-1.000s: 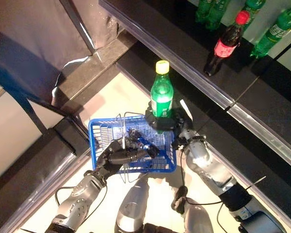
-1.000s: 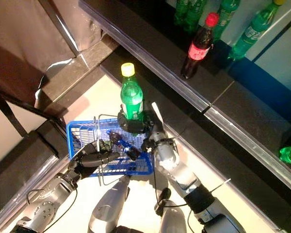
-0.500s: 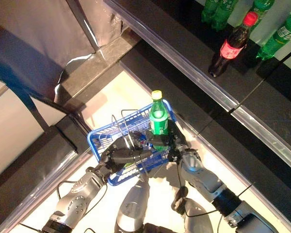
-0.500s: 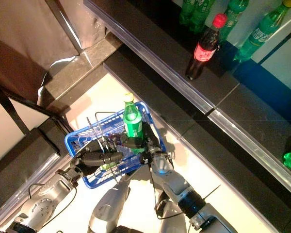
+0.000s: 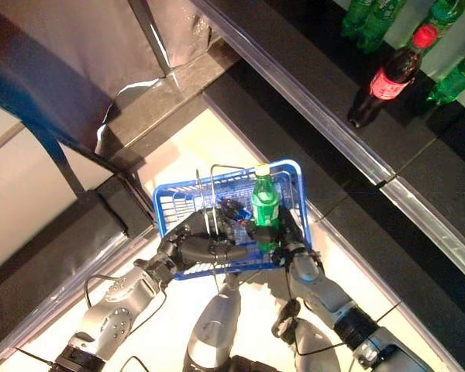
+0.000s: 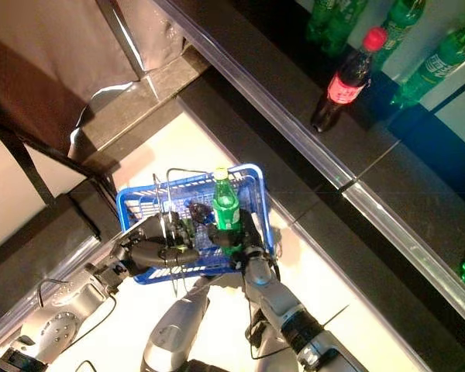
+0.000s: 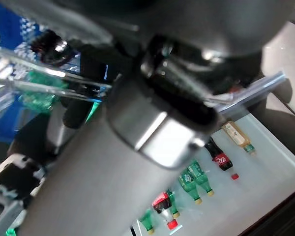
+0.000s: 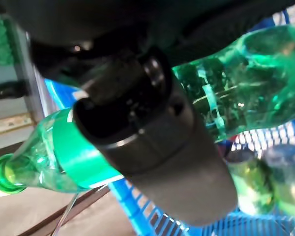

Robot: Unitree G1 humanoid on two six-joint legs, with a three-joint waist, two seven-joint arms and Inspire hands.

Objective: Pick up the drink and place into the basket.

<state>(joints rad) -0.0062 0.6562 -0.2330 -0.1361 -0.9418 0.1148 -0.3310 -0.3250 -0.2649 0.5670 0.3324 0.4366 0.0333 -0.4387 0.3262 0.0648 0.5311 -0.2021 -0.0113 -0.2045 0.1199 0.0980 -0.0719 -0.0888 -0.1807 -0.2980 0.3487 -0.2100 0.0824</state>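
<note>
While clamped around the lower body of the green drink bottle [image 5: 263,205], right hand [image 5: 283,236] holds it upright inside the blue basket [image 5: 294,174], yellow cap up, base low among the contents. Cannot tell whether the base is resting on the basket floor or on what lies beneath it. Left hand [image 5: 192,249] curled shut on the wire handles [image 5: 205,209] near the basket's near wall, carrying it.

Main risk, judged from this pose: letting go too soon. Already in the basket, just beside the right hand's fingers, a dark round-topped item [image 5: 232,208] and more green plastic [image 8: 246,182], seen through the right wrist view. Set on that uneven bed, a tall upright bottle likely tips once freed, and could fall against the far rim or over it. Second risk: the raised wire handles standing just to the left of the bottle; a sideways withdrawal could snag the fingers or drag the bottle along. Third: the basket hangs from one hand only, so any push downward may tilt it and shift the load.

Around, well beyond the right hand: a dark shelf [image 5: 325,77] carrying a red-capped cola bottle [image 5: 384,77] and several green bottles [image 5: 368,14], none in the way. Dark ledge and fabric [image 5: 54,54] off beyond the left hand, also apart. Only real obstructions: handles and basket walls close round the right hand.
</note>
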